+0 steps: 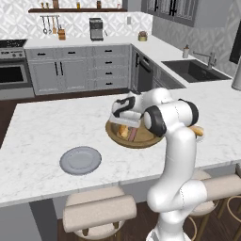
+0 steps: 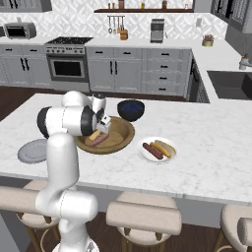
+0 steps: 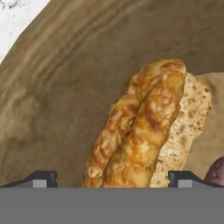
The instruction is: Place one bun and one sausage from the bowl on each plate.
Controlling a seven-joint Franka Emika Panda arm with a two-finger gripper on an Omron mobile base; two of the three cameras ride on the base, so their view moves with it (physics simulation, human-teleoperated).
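Observation:
The brown wooden bowl (image 2: 119,134) sits mid-counter and holds a golden bun (image 3: 144,127) and a reddish sausage (image 2: 100,141). My gripper (image 3: 113,179) is open and low inside the bowl (image 1: 141,140), its fingertips (image 3: 43,178) standing on either side of the bun's near end; whether they touch it I cannot tell. The sausage (image 3: 217,171) lies just right of the bun. The white plate (image 2: 142,155) to the bowl's right carries one bun (image 2: 165,147) and one sausage (image 2: 152,150). The grey plate (image 1: 80,160) lies bare to the bowl's left, also seen as the grey plate (image 2: 30,150).
A dark blue bowl (image 2: 130,109) stands just behind the wooden bowl. Padded stools (image 1: 99,212) line the counter's near edge. A sink (image 1: 194,69) is set in the far right counter, and a stove (image 2: 68,64) stands against the back wall.

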